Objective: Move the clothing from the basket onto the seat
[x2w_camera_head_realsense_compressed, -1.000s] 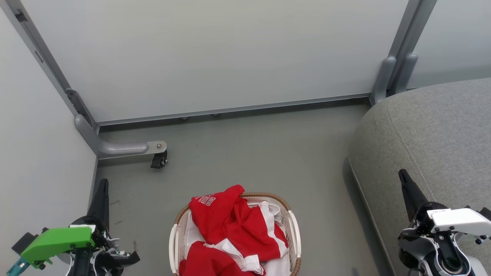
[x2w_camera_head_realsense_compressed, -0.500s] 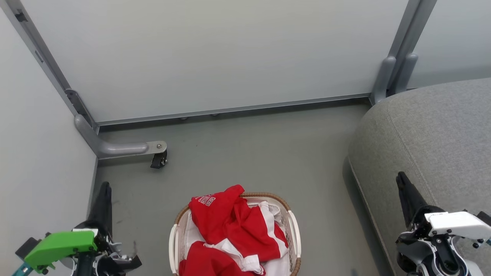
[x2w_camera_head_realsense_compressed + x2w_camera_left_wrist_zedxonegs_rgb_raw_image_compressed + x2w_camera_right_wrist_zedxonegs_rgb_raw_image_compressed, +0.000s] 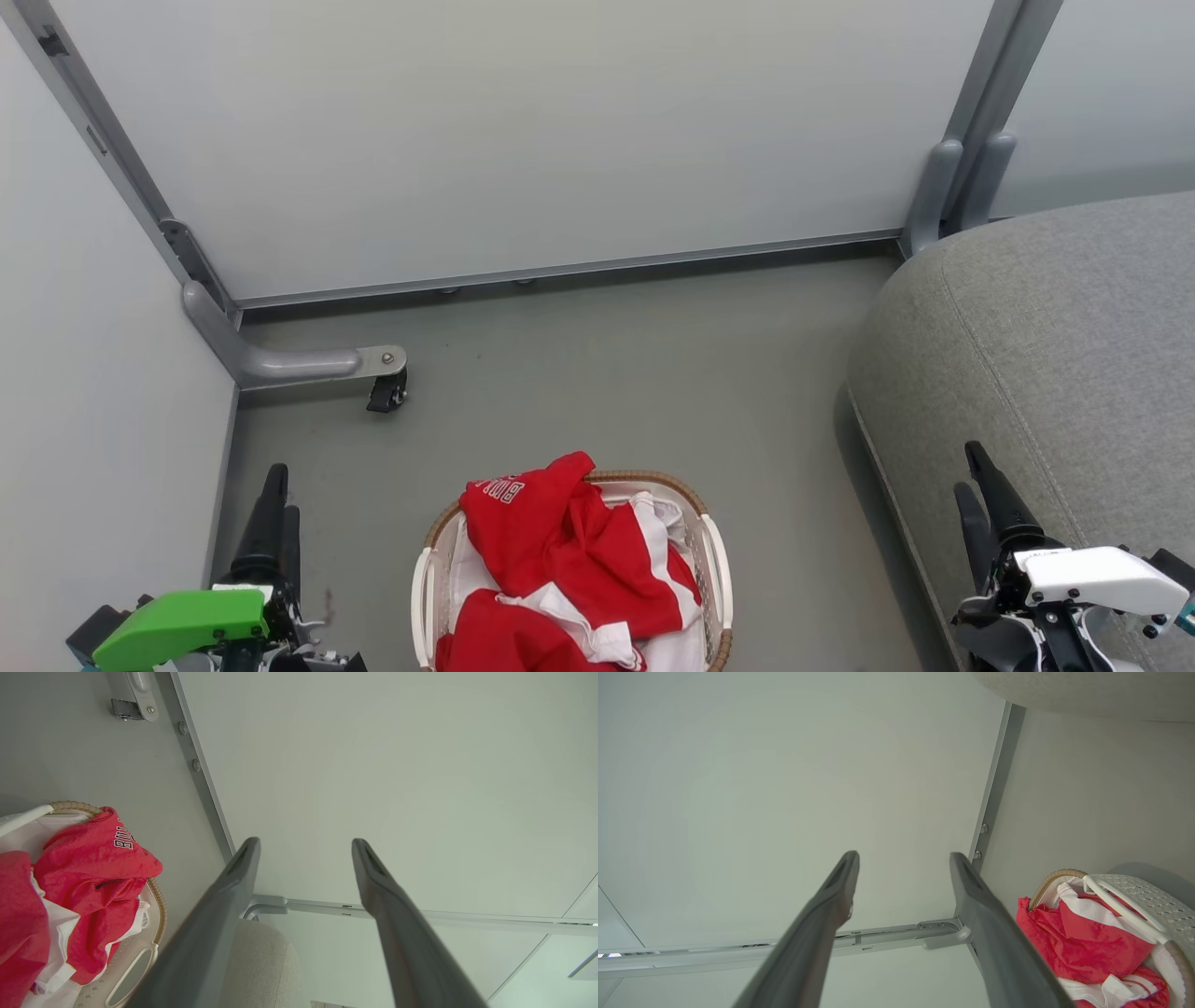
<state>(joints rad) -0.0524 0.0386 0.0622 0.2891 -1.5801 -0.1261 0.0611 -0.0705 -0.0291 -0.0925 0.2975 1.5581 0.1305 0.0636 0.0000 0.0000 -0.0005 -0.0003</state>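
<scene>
The left gripper (image 3: 283,495), fingers spread wide and empty, hangs above the grey floor (image 3: 607,373). Red, white-trimmed fabric clothing (image 3: 569,551) lies heaped in the oval white plastic basket (image 3: 717,560) with brown woven rim. The right gripper (image 3: 966,469), equally wide and empty, hangs over the edge of the large grey upholstered seat (image 3: 1074,327).

Staged lab corner: wheeled partition panels (image 3: 523,140), bare grey floor (image 3: 607,373), grey sofa seat (image 3: 1074,327)

One print was readable: white block lettering on the red soft fabric clothing (image 3: 88,854), on the fold at the far end of the oval white perforated plastic basket (image 3: 159,900). Left wrist view gave "BUL"; the rest ran into a fold. In head view it was too small to read.
</scene>
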